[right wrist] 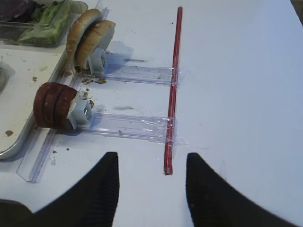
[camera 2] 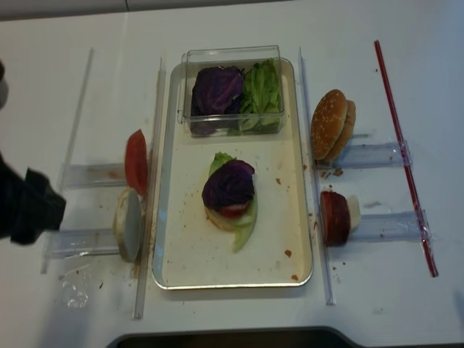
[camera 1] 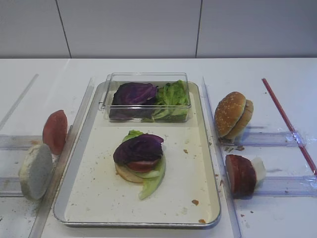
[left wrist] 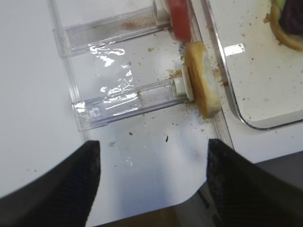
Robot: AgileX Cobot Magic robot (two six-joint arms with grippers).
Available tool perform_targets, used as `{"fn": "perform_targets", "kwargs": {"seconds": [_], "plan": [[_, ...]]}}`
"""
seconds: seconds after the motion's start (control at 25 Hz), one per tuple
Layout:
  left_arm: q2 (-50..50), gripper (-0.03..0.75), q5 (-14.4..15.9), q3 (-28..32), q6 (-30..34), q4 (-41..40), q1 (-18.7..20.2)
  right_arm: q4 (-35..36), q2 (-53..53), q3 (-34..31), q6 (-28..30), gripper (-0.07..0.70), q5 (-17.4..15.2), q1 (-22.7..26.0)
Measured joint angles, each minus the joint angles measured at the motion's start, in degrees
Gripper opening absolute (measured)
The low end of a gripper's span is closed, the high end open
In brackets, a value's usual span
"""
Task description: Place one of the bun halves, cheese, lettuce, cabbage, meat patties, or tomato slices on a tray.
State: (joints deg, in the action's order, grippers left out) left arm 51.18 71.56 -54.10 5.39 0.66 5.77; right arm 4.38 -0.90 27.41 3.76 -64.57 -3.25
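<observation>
On the silver tray (camera 1: 99,191) lies a stack: a bun half at the bottom, lettuce (camera 1: 151,183), a tomato slice, and purple cabbage (camera 1: 139,148) on top. One bun half (left wrist: 202,80) and a tomato slice (left wrist: 180,19) stand on edge in holders left of the tray. My left gripper (left wrist: 154,146) hangs open over the table near them, holding nothing. Right of the tray stand two bun halves (right wrist: 87,40) and meat patties (right wrist: 52,106). My right gripper (right wrist: 151,155) is open over bare table in front of them. Cheese is out of view.
A clear plastic box (camera 1: 148,96) at the tray's far end holds more cabbage and lettuce. Clear plastic rails (camera 1: 64,158) flank the tray. A red strip (right wrist: 173,90) crosses the ends of the right-hand holders. The table's front edge lies just under my left gripper.
</observation>
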Motion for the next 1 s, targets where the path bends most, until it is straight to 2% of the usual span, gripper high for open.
{"fn": "perform_targets", "kwargs": {"seconds": [0.36,0.64,0.72,1.0], "plan": [[-15.3,0.439,0.1,10.8,-1.5,0.6,-0.1,0.0,0.0,0.0,0.0,0.343,0.0,0.0],[-25.7,0.439,-5.3,22.4,-1.5,1.2,-0.1,0.0,0.0,0.0,0.0,0.343,0.0,0.0],[-28.1,0.439,-5.4,24.8,-1.5,1.2,-0.1,0.0,0.0,0.0,0.0,0.343,0.0,0.0],[-36.8,0.439,-5.1,26.2,-1.5,1.2,-0.1,0.0,0.0,0.0,0.0,0.343,0.0,0.0]]}}
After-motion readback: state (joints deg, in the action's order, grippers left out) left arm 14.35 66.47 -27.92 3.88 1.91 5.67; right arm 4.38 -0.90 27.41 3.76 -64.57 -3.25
